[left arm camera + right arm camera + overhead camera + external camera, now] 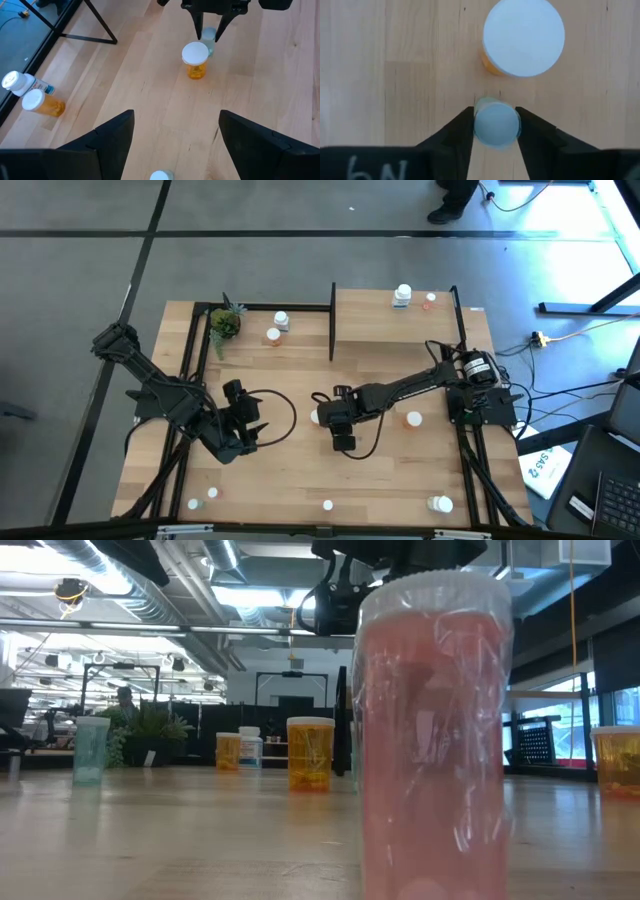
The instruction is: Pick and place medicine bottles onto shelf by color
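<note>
The right gripper (495, 125), two dark matte fingers, is seen pressed against both sides of a small round pale-green bottle with a smooth pale cap (496, 124), which stands upright on the light-wood plank surface (395, 60). Just beyond it, an orange translucent cylindrical bottle with a flat white cap (524, 37) stands apart from the fingers. In the high view the right gripper (322, 416) is placed near the middle of the surface, below the raised light-wood shelf on its black metal frame (390, 330), where a white-capped bottle (402, 295) is already set.

The left gripper (175, 137) is held with its broad dark fingers wide apart and nothing between them, over the left half of the surface. Two more bottles, one white and one orange (42, 104), are seen standing upright near the surface's edge. A pinkish translucent ribbed-cap bottle (432, 730), wrapped in glossy film, fills the low view.
</note>
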Tool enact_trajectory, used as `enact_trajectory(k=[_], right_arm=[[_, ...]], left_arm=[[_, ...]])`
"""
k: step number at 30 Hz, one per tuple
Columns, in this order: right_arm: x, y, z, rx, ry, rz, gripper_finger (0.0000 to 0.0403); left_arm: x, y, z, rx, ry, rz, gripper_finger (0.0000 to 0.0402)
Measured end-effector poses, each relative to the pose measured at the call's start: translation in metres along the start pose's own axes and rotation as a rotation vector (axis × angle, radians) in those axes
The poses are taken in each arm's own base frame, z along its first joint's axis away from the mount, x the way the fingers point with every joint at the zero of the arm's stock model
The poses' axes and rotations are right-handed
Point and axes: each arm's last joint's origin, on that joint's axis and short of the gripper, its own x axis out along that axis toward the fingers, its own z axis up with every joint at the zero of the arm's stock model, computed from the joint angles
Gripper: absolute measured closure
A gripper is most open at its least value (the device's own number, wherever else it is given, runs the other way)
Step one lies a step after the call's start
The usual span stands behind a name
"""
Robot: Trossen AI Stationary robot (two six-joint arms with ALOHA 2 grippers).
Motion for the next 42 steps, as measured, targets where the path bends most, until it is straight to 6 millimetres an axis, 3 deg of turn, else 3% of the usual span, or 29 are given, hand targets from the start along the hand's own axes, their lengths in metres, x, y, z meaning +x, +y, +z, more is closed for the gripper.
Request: enact_trajectory(k=[5, 19, 42], right_arm=[[0.0, 0.0, 0.0, 0.007, 0.005, -0.001, 0.0279], [-0.002, 0.0, -0.001, -0.018, 0.009, 0.001, 0.0273], [-0.069, -0.001, 0.033, -0.074, 0.037, -0.005, 0.0273]], left_arm=[[0.0, 0.0, 0.0, 0.0, 0.0, 0.0, 0.0116], [0.0, 0.0, 0.0, 0.0, 0.0, 0.0, 0.0116], [0.0, 0.0, 0.0, -0.001, -0.001, 0.0, 0.0116]])
